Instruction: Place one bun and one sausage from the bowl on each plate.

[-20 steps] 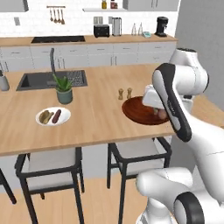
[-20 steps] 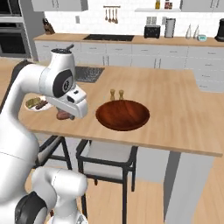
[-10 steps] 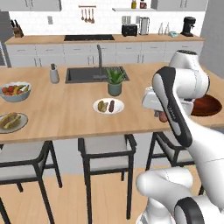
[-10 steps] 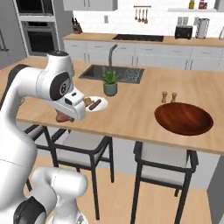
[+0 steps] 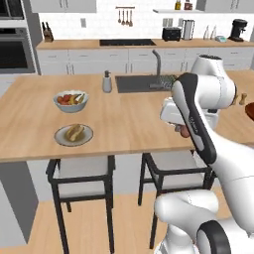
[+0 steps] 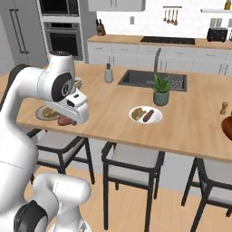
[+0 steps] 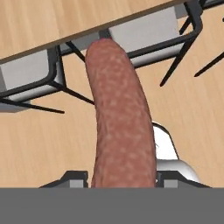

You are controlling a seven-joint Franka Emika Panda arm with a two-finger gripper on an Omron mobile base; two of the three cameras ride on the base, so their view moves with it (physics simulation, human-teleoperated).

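A long reddish-brown sausage (image 7: 116, 118) is gripped by my gripper (image 7: 118, 179), whose jaws are shut on its lower end. In the base views the gripper (image 5: 182, 128) (image 6: 68, 118) hangs by the island's front edge with the sausage (image 6: 63, 121) poking out. A plate (image 5: 60, 138) holding only a bun (image 5: 75, 132) lies to the left on the counter; from the right it is the plate (image 6: 41, 114) partly behind my arm. Another plate (image 6: 156, 118) carries a bun and a sausage. The dark wooden bowl (image 6: 227, 125) (image 5: 250, 110) is cut off at the right edge.
A pale fruit bowl (image 5: 71, 100), a soap dispenser (image 5: 106, 82), the sink (image 6: 152, 80) with its tap and a potted plant (image 6: 161, 90) stand further back. Two small shakers (image 6: 223, 108) are near the wooden bowl. Dark stools (image 7: 30, 83) stand under the counter edge.
The whole picture has shifted: the base has driven left along the island, bringing the bun-only plate and fruit bowl into view. The gripper still holds the sausage.
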